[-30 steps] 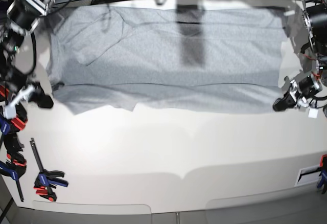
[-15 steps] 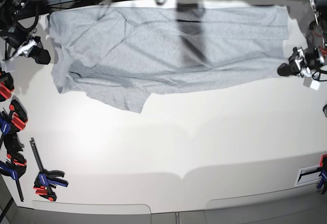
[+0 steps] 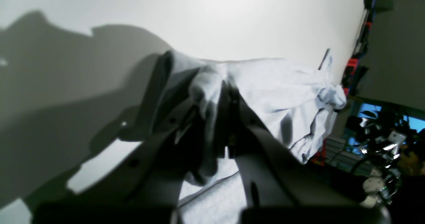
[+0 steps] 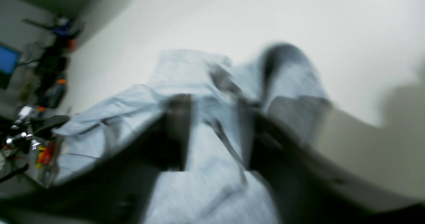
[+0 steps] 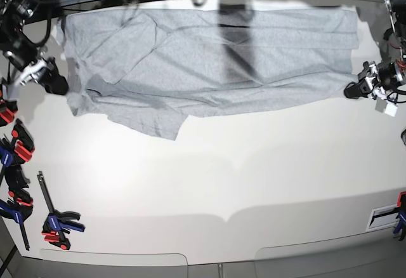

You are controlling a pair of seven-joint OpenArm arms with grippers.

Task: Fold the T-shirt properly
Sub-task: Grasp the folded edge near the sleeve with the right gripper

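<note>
The light grey T-shirt (image 5: pixel 209 62) lies across the far half of the white table (image 5: pixel 222 183), creased, with a loose flap hanging toward me at its near left (image 5: pixel 158 122). My left gripper (image 5: pixel 351 90) is at the shirt's near right corner. In the left wrist view it (image 3: pixel 225 94) is shut on a bunched fold of T-shirt (image 3: pixel 285 91). My right gripper (image 5: pixel 57 86) is at the shirt's left edge. The right wrist view is blurred, but there the gripper (image 4: pixel 215 131) has its dark fingers (image 4: pixel 177 134) apart, with the T-shirt (image 4: pixel 199 190) lying under and between them.
Red, blue and black bar clamps sit along the table's left edge (image 5: pixel 57 222) (image 5: pixel 16 151). Another clamp (image 5: pixel 399 218) and a small label (image 5: pixel 382 216) are at the near right. Cables and equipment run behind the far edge.
The shirt's near edge was carried toward the far side over the last second. Since half a second ago my right gripper has moved slightly nearer and opened; the left stays shut on the cloth.
</note>
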